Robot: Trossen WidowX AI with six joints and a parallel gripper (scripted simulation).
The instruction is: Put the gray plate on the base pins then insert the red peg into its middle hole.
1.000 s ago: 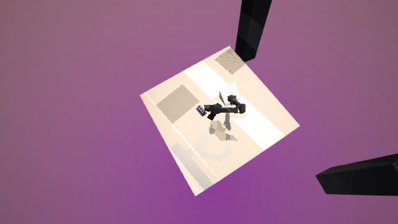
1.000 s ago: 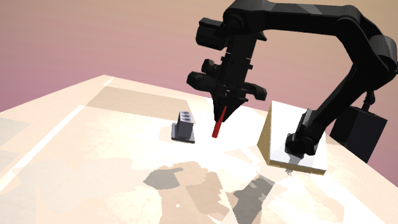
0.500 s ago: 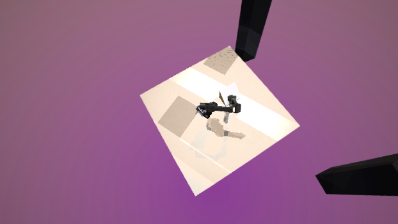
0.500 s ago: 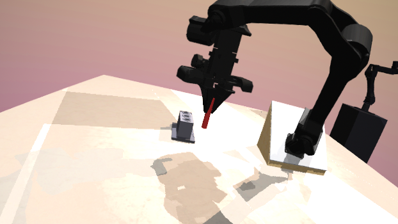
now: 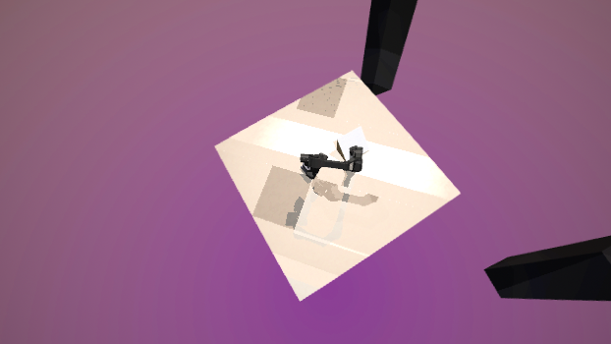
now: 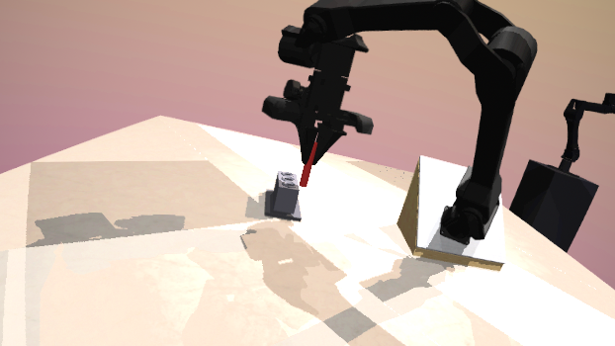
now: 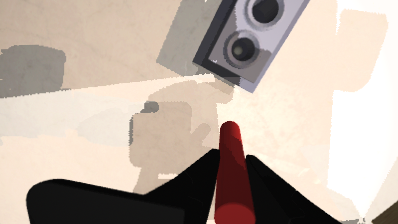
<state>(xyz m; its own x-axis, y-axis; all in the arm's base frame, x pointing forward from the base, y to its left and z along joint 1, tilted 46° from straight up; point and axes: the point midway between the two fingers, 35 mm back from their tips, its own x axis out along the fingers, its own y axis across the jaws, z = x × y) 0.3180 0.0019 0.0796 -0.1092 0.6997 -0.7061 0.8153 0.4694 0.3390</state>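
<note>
Red and slim, the peg (image 6: 307,170) (image 7: 232,172) is clamped between the fingers of the gripper (image 5: 308,161) (image 6: 310,159) (image 7: 231,159), which hold it partway along its length. It leans a little in the exterior view, and its lower end hangs above the table (image 5: 393,216) (image 6: 148,297) (image 7: 100,112), outside any hole. Near that end stands the gray block (image 5: 308,168) (image 6: 286,198) (image 7: 267,47), upright, on a wider, darker foot (image 6: 292,217). Round openings with raised rims show along its top; the wrist view takes in two of them, one with a paler spot inside. Where plate and base meet cannot be made out. From above, the arm (image 5: 336,164) (image 6: 395,17) partly covers the block. The arm's foot rests on a tilted white board (image 5: 355,135) (image 6: 431,198).
</note>
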